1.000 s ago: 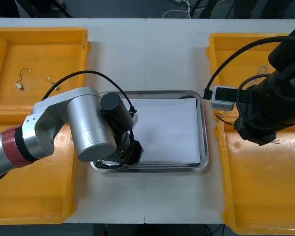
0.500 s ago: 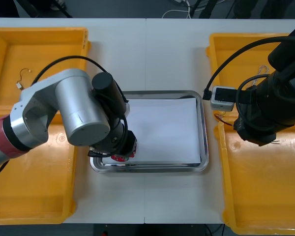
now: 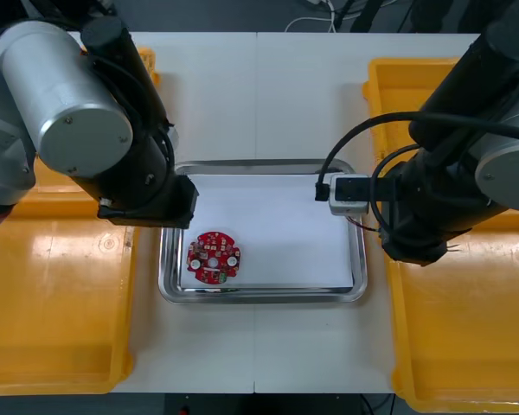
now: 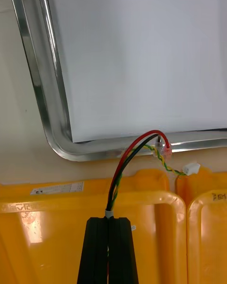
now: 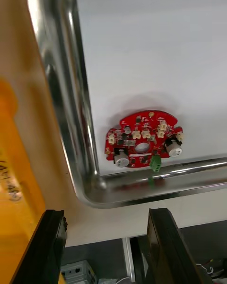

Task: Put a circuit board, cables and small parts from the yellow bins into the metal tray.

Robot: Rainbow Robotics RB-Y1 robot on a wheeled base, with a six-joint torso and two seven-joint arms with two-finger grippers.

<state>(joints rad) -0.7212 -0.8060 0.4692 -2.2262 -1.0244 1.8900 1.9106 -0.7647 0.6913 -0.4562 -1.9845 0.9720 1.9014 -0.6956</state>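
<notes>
My right gripper (image 4: 109, 220) is clamped on a cable (image 4: 122, 168), with the fingers nearly together and only the wires between them. The cable's long axis runs straight out from my fingertips, with red, black and yellow-green strands side by side. It then arcs over, so its free ends point across the rim of the tray (image 4: 45, 109) near a corner. A white plug on the yellow-green strands hangs just beside that rim, over the edge of a bin (image 4: 61, 208).

The board (image 3: 213, 257) is round, so it has no long axis. It lies flat, parts up, and its green connector points at the tray's near rim.

The tray is white inside and sits mid-table (image 3: 259, 104) between the bins, with dark floor beyond the far edge.

My left gripper (image 5: 106, 213) stands with its fingers wide apart, holding nothing. The board lies in the tray's near-left corner, out past my fingertips and apart from them.
</notes>
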